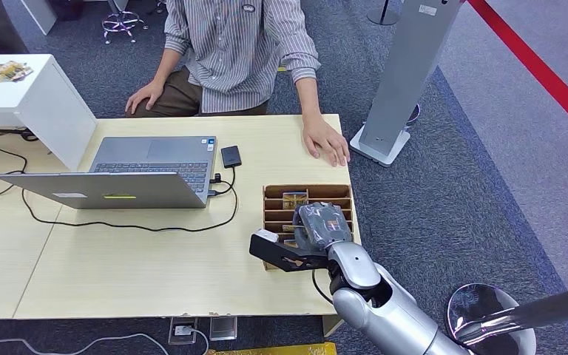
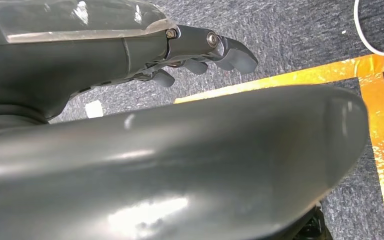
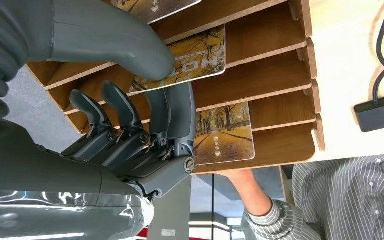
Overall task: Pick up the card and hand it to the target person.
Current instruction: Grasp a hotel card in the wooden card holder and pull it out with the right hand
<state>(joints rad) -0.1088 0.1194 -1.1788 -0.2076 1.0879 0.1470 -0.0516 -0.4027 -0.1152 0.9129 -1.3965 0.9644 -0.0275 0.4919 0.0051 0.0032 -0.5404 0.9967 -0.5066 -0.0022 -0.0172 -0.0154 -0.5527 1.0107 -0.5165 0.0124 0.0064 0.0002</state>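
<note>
A wooden card rack (image 1: 307, 191) with several slots stands at the table's right front; picture cards lean in it. My right hand (image 1: 322, 225) is over the rack. In the right wrist view the thumb (image 3: 130, 45) presses on the face of a yellow autumn-scene card (image 3: 202, 52) while the fingers (image 3: 177, 112) close against its lower edge, pinching it in its slot. Another card (image 3: 225, 132) sits a few slots further on. The person (image 1: 240, 44) in a striped shirt sits behind the table, one hand (image 1: 325, 140) flat on it near the rack. My left hand (image 2: 195, 50) hangs over the carpet, holding nothing.
An open laptop (image 1: 140, 174) with cables and a small black box (image 1: 231, 156) lie left of the rack. A white cabinet (image 1: 22, 92) stands at the far left, a grey stand (image 1: 407, 74) to the right of the table, with a red barrier belt (image 1: 540, 70) beyond.
</note>
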